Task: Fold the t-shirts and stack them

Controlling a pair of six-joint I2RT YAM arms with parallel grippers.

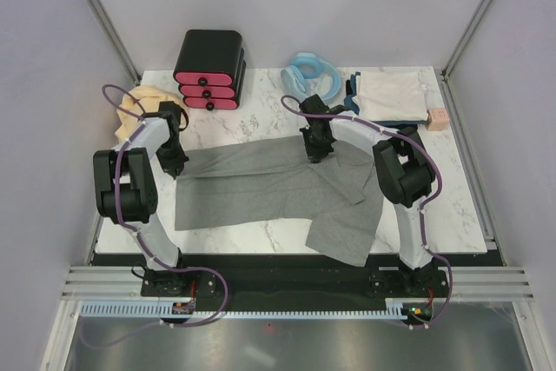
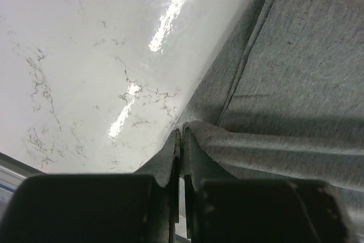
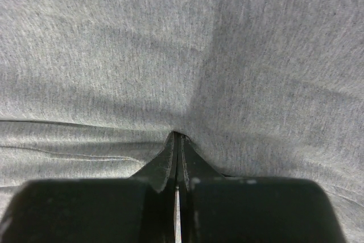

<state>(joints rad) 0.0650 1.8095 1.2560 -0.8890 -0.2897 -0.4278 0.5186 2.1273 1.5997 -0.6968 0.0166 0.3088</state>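
Note:
A large heather-grey t-shirt (image 1: pixel 278 193) lies spread across the middle of the marble table, one part hanging toward the near edge at the right. My left gripper (image 1: pixel 175 162) is partway along its left edge, shut on the hem (image 2: pixel 183 132). My right gripper (image 1: pixel 314 150) is in from the shirt's far edge, and grey cloth puckers into its shut tips (image 3: pixel 178 138). A tan-yellow t-shirt (image 1: pixel 137 107) lies crumpled at the far left behind the left arm. A folded whitish t-shirt (image 1: pixel 393 93) rests on a dark one (image 1: pixel 352 96) at the far right.
A black box with pink drawers (image 1: pixel 209 70) stands at the back, a light-blue coiled hose (image 1: pixel 313 76) to its right. A small pink block (image 1: pixel 437 118) sits beside the folded stack. Bare marble (image 2: pixel 85 66) shows left of the grey shirt.

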